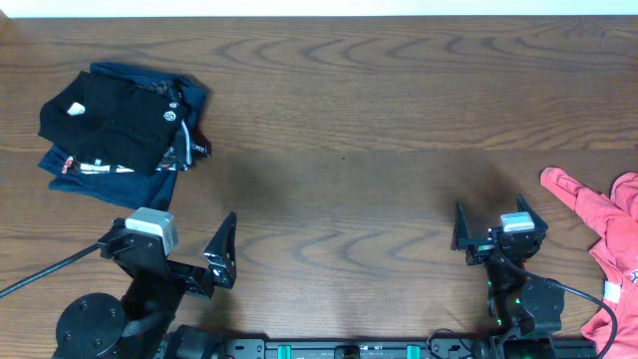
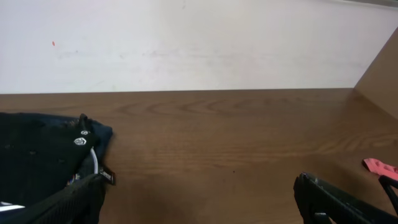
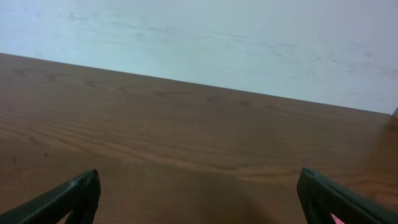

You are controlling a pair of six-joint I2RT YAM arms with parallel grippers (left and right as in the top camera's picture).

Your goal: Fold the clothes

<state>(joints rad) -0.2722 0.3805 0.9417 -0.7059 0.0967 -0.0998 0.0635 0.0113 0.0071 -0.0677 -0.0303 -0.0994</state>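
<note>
A folded pile of dark navy and black clothes (image 1: 120,125) lies at the table's far left; it also shows at the left edge of the left wrist view (image 2: 43,155). A crumpled red garment (image 1: 608,249) lies at the right edge, with a sliver showing in the left wrist view (image 2: 379,167). My left gripper (image 1: 189,254) is open and empty near the front left, below the dark pile. My right gripper (image 1: 493,234) is open and empty at the front right, just left of the red garment.
The brown wooden table (image 1: 339,130) spans the view, with a white wall (image 3: 217,37) behind its far edge. The arm bases (image 1: 90,329) sit along the front edge.
</note>
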